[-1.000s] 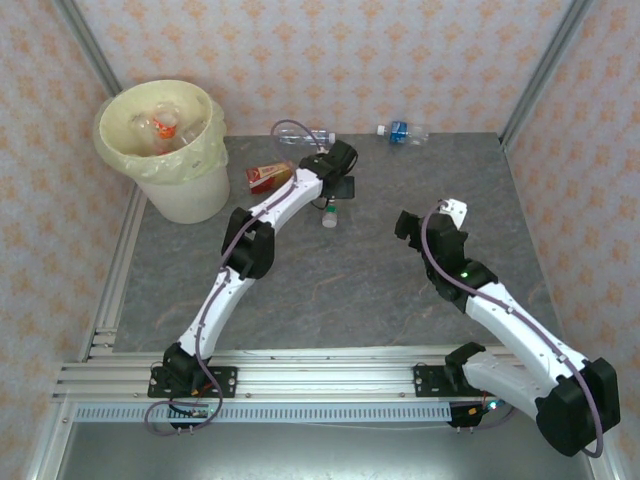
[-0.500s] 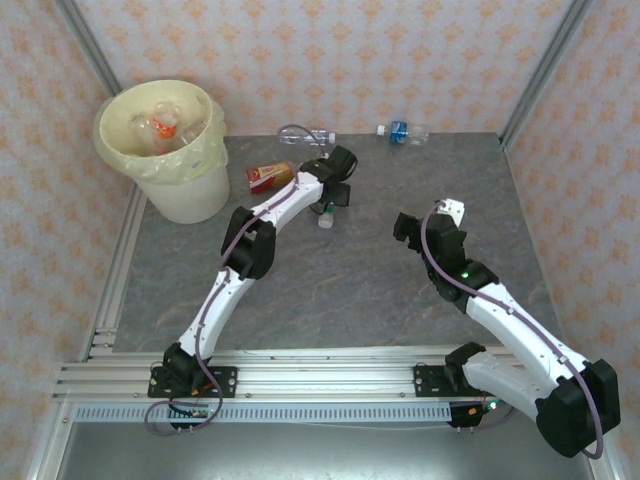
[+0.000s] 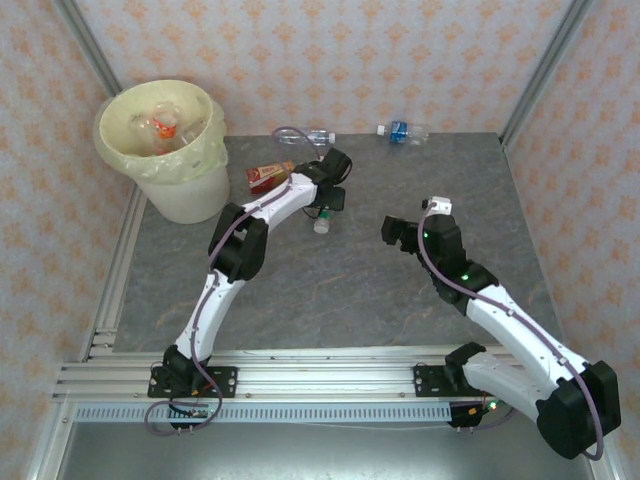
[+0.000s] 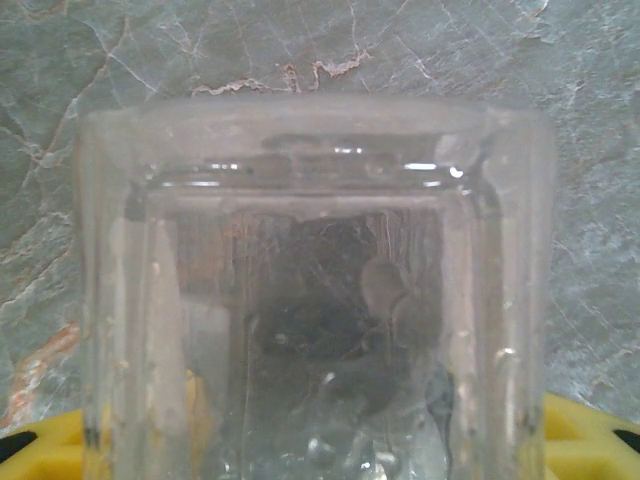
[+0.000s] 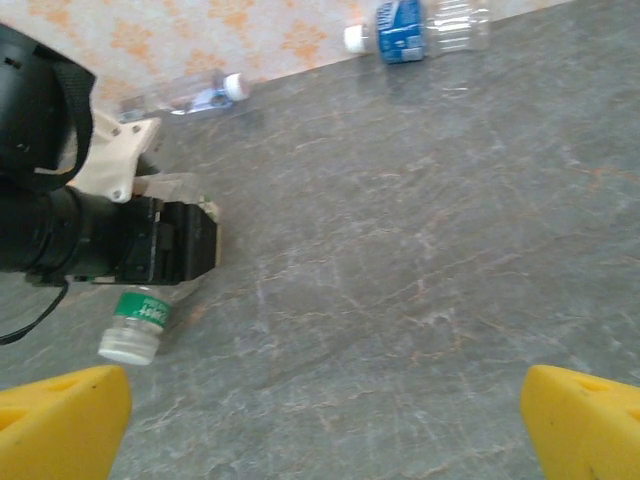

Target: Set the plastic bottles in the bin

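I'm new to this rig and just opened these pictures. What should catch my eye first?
The left gripper, reaching toward the rear of the table, grips a small clear bottle with a green label. At the far left corner stands the big cream bin, bottles already inside. The right gripper hovers open, empty, nearby.

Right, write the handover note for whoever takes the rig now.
Left gripper: fingers closed around the green-label bottle.
Right gripper: open, empty.
Done: several bottles lie in the bin.
Left: bin the gripped one, then the clear bottle and blue-label bottle at the table's far edge.
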### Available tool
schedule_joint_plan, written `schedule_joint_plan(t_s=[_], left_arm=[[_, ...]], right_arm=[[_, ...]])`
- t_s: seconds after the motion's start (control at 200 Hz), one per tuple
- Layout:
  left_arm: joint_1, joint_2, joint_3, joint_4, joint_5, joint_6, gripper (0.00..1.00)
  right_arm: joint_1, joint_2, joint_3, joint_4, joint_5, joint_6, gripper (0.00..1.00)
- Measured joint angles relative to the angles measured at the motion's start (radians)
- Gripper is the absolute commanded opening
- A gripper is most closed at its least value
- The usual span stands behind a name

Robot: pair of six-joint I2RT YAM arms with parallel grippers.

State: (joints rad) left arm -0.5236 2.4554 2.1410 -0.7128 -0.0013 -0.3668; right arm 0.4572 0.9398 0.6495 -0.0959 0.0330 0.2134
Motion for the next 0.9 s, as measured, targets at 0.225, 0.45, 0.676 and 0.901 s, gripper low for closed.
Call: schedule_joint_plan(t_s=[0.225, 0.45, 0.676, 0.901], left_arm=[[0.000, -0.130, -0.137, 0.076, 0.038, -0.025, 0.46], [0.000, -0.273, -0.260, 0.151, 0.066, -0.048, 0.46], [0.000, -0.388, -0.325, 0.185, 0.073, -0.054, 0.46], [0.000, -0.537, -0.399, 0.205, 0.072, -0.054, 0.47]], right_arm=[[0.000, 0.000, -0.032, 0.076, -0.095, -0.010, 0.99], [0.000, 0.000, -0.047, 0.161, -0.192, -0.010, 0.99], [0.000, 0.000, -0.066, 0.249, -0.278, -0.009, 0.99], [0.000, 0.021, -0.069, 0.309, -0.314, -0.008, 0.99]])
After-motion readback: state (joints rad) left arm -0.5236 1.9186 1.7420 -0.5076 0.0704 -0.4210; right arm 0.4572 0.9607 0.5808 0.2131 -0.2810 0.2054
